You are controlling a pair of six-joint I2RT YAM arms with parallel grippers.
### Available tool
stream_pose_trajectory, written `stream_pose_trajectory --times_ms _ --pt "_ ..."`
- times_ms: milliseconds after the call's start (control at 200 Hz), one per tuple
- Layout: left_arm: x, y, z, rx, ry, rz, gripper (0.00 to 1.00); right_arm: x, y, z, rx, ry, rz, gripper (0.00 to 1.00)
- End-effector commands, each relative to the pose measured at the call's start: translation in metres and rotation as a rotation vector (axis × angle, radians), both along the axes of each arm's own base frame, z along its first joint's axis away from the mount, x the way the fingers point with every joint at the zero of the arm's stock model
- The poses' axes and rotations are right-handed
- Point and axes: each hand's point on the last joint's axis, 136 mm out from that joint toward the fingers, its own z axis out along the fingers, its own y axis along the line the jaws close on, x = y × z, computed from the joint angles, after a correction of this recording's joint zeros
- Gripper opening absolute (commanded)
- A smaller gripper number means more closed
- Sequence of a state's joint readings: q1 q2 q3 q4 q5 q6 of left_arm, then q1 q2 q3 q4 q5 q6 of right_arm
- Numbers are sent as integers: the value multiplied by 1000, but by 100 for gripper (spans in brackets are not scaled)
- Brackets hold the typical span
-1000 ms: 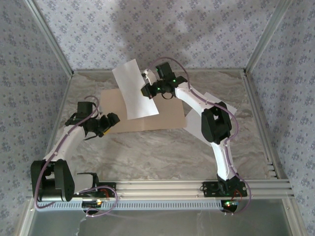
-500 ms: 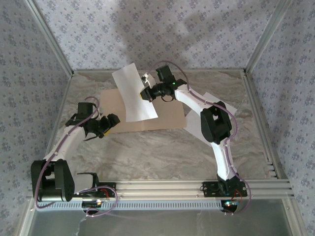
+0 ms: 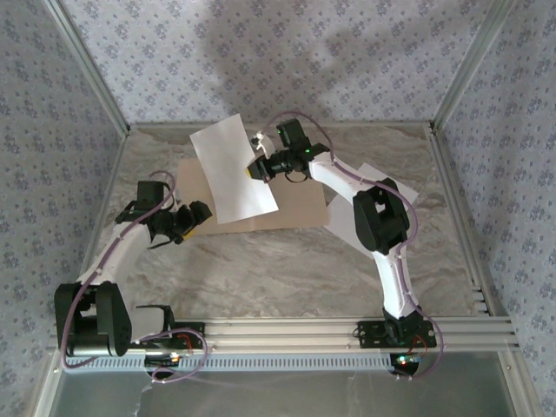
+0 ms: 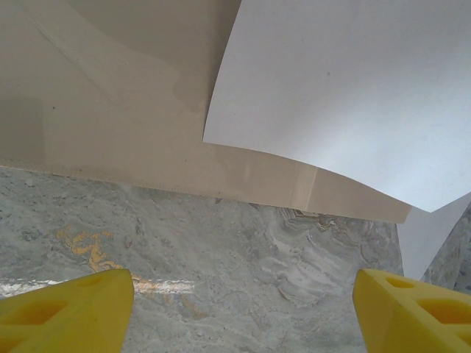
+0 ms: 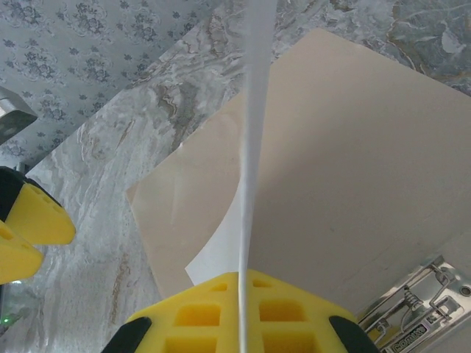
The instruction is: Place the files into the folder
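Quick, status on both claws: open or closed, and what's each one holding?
Left claw: open, holding nothing, by the folder's near edge.
Right claw: closed on a white sheet, held over the folder.

Grey marbled table stands between floral-papered walls.

The folder is laid open and flat on the table. It is tan, and a metal clip is seen on its inner face. The 1st sheet, white and blank, is held raised and tilted over the folder's left part, pinched at its right edge by the right gripper. It is slightly bowed, and its far corner juts past the folder's far edge. The 2nd sheet, also white, is laid flat just beside the folder's right end, only partly visible.
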State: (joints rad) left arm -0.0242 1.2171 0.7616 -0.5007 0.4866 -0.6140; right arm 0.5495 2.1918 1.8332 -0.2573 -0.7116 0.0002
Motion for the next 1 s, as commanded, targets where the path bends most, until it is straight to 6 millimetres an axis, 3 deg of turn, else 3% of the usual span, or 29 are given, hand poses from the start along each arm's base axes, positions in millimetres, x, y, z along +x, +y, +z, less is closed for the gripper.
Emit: stream_pose_trajectory --times_ms 0,200,400,994 --pt "-6 -1 4 -17 -2 -2 78 4 -12 30 20 -43 -33 0" --pt "-5 -1 4 -18 1 -1 78 7 -26 46 4 -82 -58 0" --pt "-5 -1 4 -18 0 -1 78 7 -36 48 -9 -86 -63 0" --pt "-5 -1 4 -14 5 -5 78 -13 -19 29 48 -15 12 0"
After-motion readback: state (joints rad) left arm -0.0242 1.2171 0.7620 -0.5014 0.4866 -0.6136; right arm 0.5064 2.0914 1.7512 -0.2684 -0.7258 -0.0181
